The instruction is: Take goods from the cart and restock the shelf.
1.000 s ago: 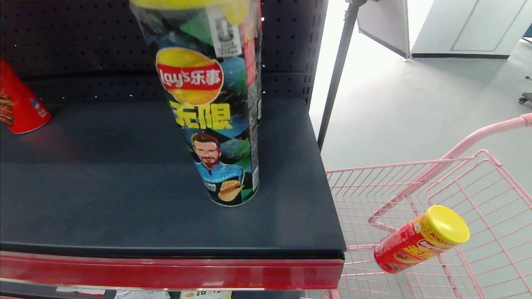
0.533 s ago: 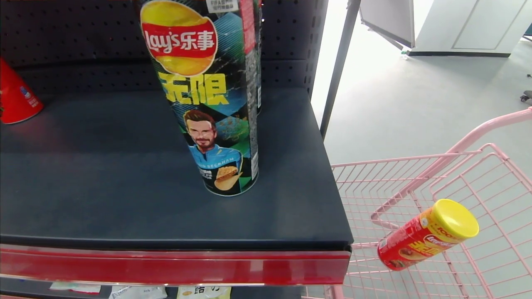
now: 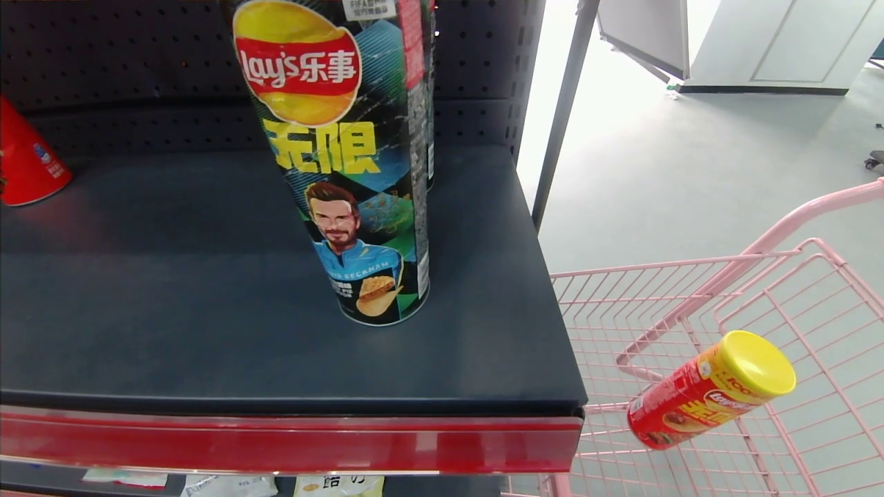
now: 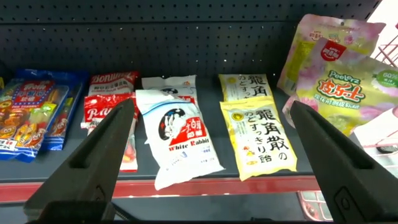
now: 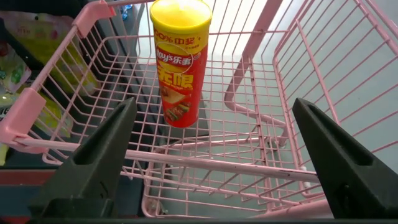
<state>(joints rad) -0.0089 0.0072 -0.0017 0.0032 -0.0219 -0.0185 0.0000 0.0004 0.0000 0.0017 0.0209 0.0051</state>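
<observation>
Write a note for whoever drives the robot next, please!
Left gripper: open, empty, facing the snack bags.
Right gripper: open, empty, above the pink cart.
Done: a dark chip can stands on the upper shelf, with a red can at its far left.
Left: the red chip can with the yellow lid is in the cart; it likely goes on the shelf next.

We are looking past a dark slanted pole (image 3: 558, 124) onto a pale grey floor (image 3: 690, 172), with white panels (image 3: 773, 41) standing behind it. Lower down, a white sweets bag (image 4: 177, 134) is lying beside two yellow packets (image 4: 261, 137), and a pink pouch (image 4: 339, 68) is leaning nearby.
</observation>
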